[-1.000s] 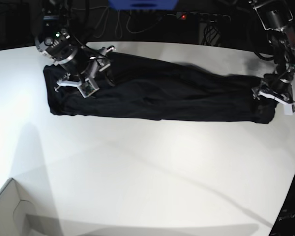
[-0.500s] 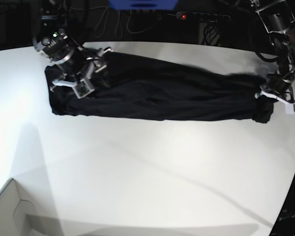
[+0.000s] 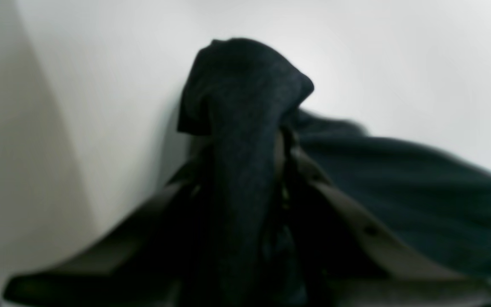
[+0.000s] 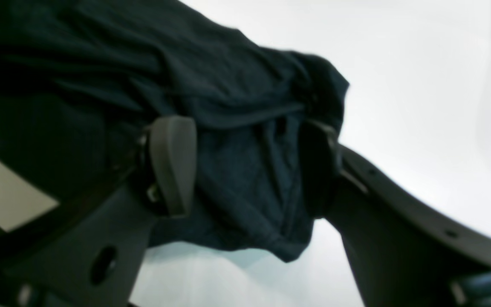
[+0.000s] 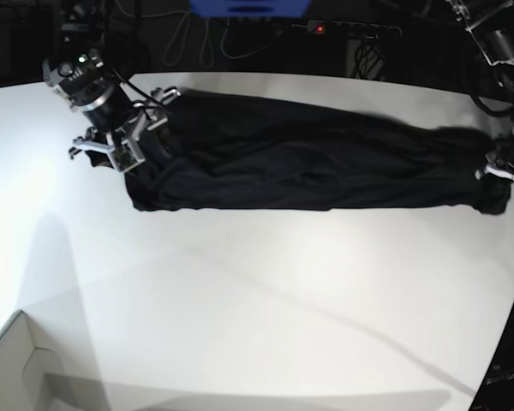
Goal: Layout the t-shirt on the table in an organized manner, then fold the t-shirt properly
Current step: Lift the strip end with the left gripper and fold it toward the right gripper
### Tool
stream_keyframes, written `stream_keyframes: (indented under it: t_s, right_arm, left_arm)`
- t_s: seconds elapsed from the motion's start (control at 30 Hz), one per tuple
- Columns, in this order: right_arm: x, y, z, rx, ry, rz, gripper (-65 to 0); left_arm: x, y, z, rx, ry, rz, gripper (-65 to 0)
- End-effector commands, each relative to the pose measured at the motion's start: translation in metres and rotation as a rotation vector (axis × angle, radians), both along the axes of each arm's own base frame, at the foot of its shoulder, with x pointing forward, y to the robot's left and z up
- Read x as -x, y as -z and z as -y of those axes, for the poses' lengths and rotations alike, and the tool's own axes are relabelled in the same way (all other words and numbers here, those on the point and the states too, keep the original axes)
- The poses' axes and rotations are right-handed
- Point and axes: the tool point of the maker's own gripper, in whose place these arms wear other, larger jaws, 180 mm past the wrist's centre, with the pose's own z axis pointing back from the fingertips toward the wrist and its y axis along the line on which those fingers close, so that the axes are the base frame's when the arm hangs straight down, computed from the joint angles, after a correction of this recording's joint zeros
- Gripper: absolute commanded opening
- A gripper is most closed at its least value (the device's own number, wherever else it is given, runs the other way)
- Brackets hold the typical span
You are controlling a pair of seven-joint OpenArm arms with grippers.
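Observation:
The black t-shirt (image 5: pixel 308 163) lies as a long rumpled band across the far half of the white table (image 5: pixel 257 300). At its right end my left gripper (image 5: pixel 501 171) is shut on a bunch of the cloth. In the left wrist view that bunch (image 3: pixel 245 85) sticks up out of the closed left gripper (image 3: pixel 245 140). My right gripper (image 5: pixel 120 145) hovers at the shirt's left end. In the right wrist view the right gripper (image 4: pixel 245 166) is open, its pads (image 4: pixel 173 164) wide apart with shirt cloth (image 4: pixel 237 106) lying between them, unpinched.
A white box corner (image 5: pixel 17 368) juts in at the front left. Beyond the far edge are dark cables and a power strip with a red light (image 5: pixel 319 28). The table's curved right edge (image 5: pixel 510 325) runs close below the left gripper.
My left gripper closed on the shirt's right end and drew it to the right; the whole shirt slid that way. The right arm shifted up and left, still open.

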Motion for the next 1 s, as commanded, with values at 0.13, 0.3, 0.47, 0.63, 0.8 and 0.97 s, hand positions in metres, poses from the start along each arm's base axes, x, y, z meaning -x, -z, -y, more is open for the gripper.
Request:
stream_keyframes:
  t_s: [0.13,0.3,0.47,0.63,0.8,0.97]
  right_arm:
    - [-0.005,-0.012,-0.002,-0.019,-0.004,0.047,-27.0]
    - [-0.005,-0.012,-0.002,-0.019,-0.004,0.047,-27.0]
    - [-0.005,-0.012,-0.002,-0.019,-0.004,0.047,-27.0]
    - [-0.005,-0.012,-0.003,-0.02,-0.006,0.047,-27.0]
    - [-0.005,-0.013,-0.003,-0.019,-0.006,0.049,-27.0]
    - [-0.005,-0.013,-0.002,-0.019,-0.004,0.049,-27.0]
  left_arm:
    - [-0.014,-0.051,0.02,-0.077,0.07,0.108,-65.0]
    - [-0.006,-0.075,0.059,-0.108,0.11,0.154,-65.0]
    - [0.006,-0.084,0.102,-0.099,0.157,0.166,-65.0]
    - [0.004,-0.071,0.15,-0.044,0.252,0.15,-65.0]
    - [-0.002,-0.06,0.184,0.037,0.264,0.128,-65.0]
    - [-0.009,-0.055,0.229,0.092,0.334,0.112,-65.0]
